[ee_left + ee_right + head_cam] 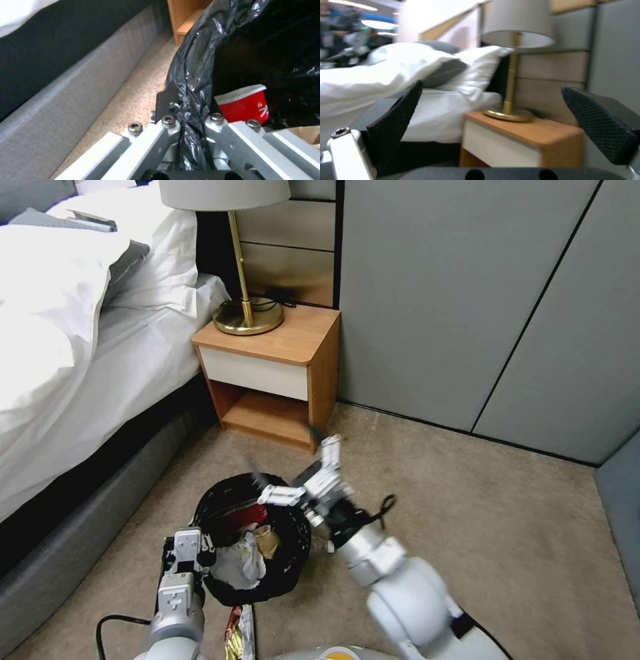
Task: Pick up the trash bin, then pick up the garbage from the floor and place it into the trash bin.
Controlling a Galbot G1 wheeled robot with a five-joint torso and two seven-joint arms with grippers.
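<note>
Clamping the bag-lined rim of the trash bin (250, 537), the left gripper (193, 553) has its fingers closed on the black liner (191, 82) (seen close up from the left wrist). Inside the bin, just past that gripper, lie a red cup (245, 106), white tissue (240, 567) and tan paper (269, 540). Over the bin's far rim hangs the right gripper (303, 470), fingers spread wide and empty, facing the nightstand (520, 140). To the right of the left arm, a shiny wrapper (240, 633) lies on the floor (480, 513).

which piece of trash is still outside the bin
The long shiny wrapper, lying on the carpet just below the bin; the tissue and red cup are inside.
</note>
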